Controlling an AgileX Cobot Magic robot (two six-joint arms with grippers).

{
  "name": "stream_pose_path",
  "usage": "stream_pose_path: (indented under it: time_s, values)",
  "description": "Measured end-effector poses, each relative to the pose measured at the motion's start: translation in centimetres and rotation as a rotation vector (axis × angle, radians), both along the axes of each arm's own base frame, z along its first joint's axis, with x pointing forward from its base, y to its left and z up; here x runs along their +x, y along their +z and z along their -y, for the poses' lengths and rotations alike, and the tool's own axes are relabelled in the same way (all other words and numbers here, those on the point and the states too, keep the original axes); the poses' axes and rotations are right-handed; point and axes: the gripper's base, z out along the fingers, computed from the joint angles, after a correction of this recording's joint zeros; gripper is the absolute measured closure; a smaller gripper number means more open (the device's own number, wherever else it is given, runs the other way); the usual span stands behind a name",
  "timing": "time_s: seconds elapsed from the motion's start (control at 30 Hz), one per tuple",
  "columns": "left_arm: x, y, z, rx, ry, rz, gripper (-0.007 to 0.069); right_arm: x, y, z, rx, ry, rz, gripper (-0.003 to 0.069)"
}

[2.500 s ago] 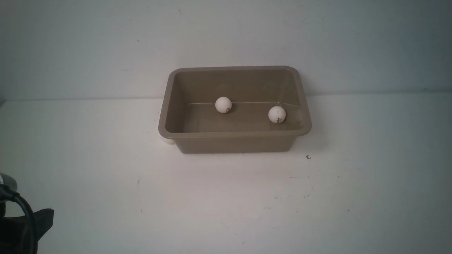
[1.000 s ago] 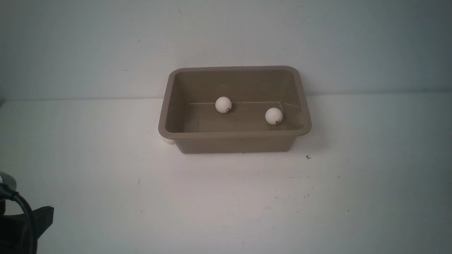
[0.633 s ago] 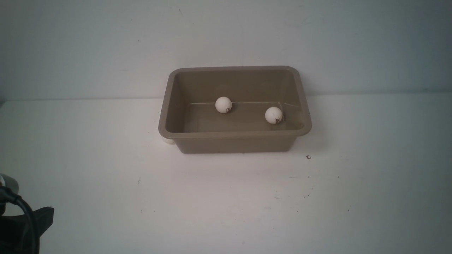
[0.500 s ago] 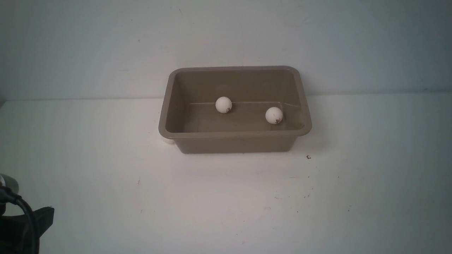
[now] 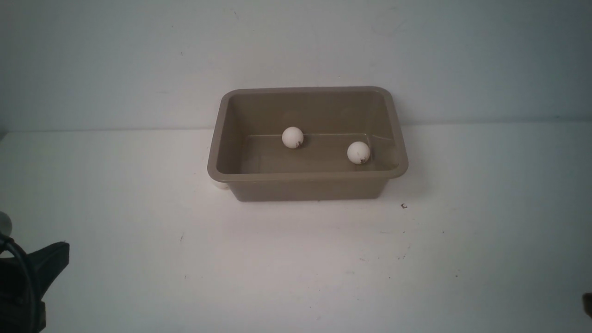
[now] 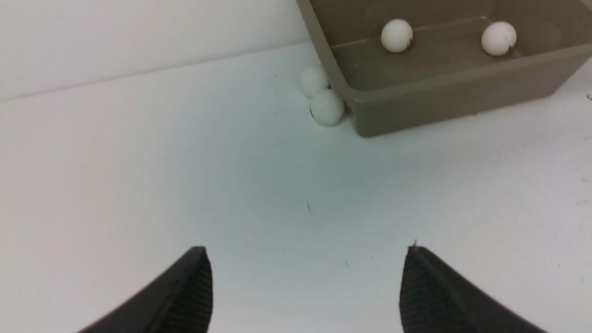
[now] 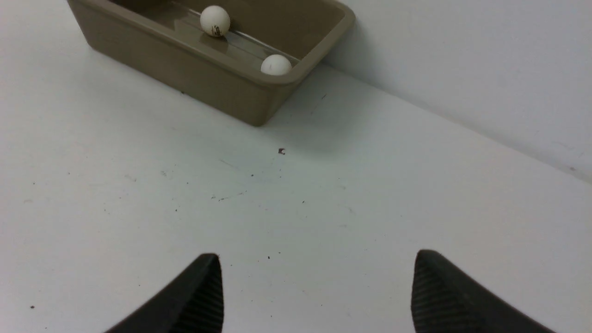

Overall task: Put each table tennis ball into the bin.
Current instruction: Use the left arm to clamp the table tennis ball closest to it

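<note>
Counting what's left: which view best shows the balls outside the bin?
The left wrist view: two balls lie beside a corner of the bin. The front view shows only a white sliver under the rim; the right wrist view shows neither.

Left gripper point(image 6: 305, 252) jaws spread wide, nothing between them. Right gripper point(image 7: 317, 256) likewise wide apart and empty. Both angle forward and down, tips touching nothing.

Two balls point(image 6: 397, 35) inside bin point(image 6: 455, 95), two balls point(image 6: 327, 107) beside.
</note>
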Motion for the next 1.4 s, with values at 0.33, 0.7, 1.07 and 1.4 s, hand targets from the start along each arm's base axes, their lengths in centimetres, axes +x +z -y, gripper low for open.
stream_pose_path:
  time_s: [0.33,0.7,1.07,1.4]
  values:
    - [0.12,0.22,-0.04,0.005,0.003,0.028,0.0134,0.07,-0.05,-0.30,0.075,0.003,0.004,0.0162]
    - [0.13,0.23,-0.05,0.007,0.003,0.031,0.0134,0.07,-0.05,-0.30,0.076,0.003,0.004,0.0162]
    - [0.12,0.26,0.04,-0.011,0.001,0.030,0.0134,0.07,-0.08,-0.30,0.077,0.002,0.002,0.0162]
    - [0.12,0.26,0.04,-0.012,0.000,0.030,0.0134,-0.17,-0.68,-0.20,0.054,-0.003,-0.066,0.0162]
